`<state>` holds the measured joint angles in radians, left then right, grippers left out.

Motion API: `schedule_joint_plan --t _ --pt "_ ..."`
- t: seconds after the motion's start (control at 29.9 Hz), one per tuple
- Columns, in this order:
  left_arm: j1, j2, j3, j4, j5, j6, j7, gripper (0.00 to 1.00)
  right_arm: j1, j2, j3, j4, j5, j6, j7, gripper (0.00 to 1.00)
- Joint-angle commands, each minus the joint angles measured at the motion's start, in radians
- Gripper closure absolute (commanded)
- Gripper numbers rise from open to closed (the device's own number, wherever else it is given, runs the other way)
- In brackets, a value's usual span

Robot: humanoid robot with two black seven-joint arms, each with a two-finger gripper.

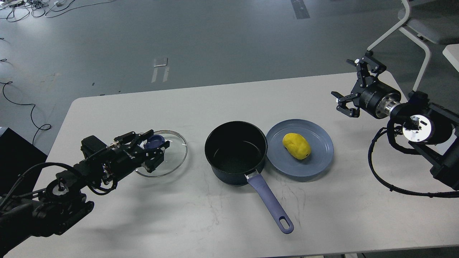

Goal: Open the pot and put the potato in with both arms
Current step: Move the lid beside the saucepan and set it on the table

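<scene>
A dark pot [236, 152] with a purple handle stands open at the table's middle. Its glass lid [172, 154] with a blue knob [155, 141] lies low on the table left of the pot. My left gripper [152, 149] is shut on the lid's knob. A yellow potato [296, 146] lies on a blue plate [319, 163] right of the pot. My right gripper [349, 86] is open and empty, raised above the table's far right, well away from the potato.
The pot's purple handle [270, 202] points toward the front edge of the white table [215, 222]. A white chair [412, 32] stands behind the table's right corner. Cables hang from my right arm [380, 172] above the table's right side.
</scene>
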<state>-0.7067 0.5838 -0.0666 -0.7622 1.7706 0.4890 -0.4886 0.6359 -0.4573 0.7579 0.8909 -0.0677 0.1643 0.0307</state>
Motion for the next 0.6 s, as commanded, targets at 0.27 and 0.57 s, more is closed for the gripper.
schedule_joint_plan --t 0.27,0.57 --pt "0.010 -0.010 0.001 0.012 -0.056 0.000 0.000 0.17 -0.002 -0.007 0.000 0.002 0.000 -0.002 0.001 0.00" --pt "-0.003 -0.010 -0.010 0.009 -0.123 0.000 0.000 0.03 -0.002 -0.011 -0.002 0.008 -0.001 0.003 0.001 0.00"
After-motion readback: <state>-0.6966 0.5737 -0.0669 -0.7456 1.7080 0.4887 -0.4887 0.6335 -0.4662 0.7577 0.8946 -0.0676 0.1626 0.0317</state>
